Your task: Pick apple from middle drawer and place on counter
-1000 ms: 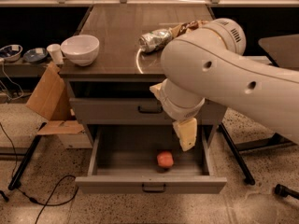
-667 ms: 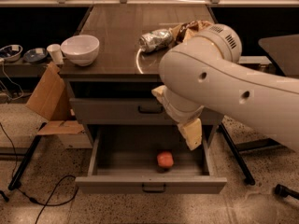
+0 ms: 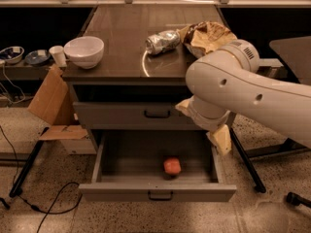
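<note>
Arm [image 3: 233,84] swung right since a second ago; gripper [image 3: 220,139] now at right wall of middle drawer [image 3: 121,192], off to side of apple [image 3: 172,166]. Apple unmoved: on drawer floor, near front, slightly right of centre. Gripper wide or narrow? Wide; nothing seen in it. Counter [image 3: 121,33] above carries bowl [image 3: 84,51] and foil bag [image 3: 163,41]. Risks, my read: descent from here clips drawer wall; off-centre approach nudges round apple, sends it rolling; bulky arm brushes counter edge.
</note>
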### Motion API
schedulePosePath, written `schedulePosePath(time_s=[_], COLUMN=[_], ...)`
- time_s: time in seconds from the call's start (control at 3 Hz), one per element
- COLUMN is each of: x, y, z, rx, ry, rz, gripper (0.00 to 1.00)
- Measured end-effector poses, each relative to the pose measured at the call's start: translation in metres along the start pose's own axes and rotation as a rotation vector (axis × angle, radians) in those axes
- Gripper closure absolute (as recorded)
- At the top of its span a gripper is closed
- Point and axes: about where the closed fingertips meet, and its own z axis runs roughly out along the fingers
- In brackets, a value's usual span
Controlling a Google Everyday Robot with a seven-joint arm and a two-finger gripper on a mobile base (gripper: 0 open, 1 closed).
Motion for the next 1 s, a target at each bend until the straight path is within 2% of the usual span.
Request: schedulePosePath(time_s=[0.33,0.67,1.0], x=[0.011,0.012,0.005], y=[0.014,0.024,0.031], z=[0.027,0.045,0.063], rx=[-0.050,-0.067,-0.098], ry=[-0.021,-0.010,-0.011], rz=[-0.056,-0.138,-0.274], gripper=[0.00,0.00,0.00])
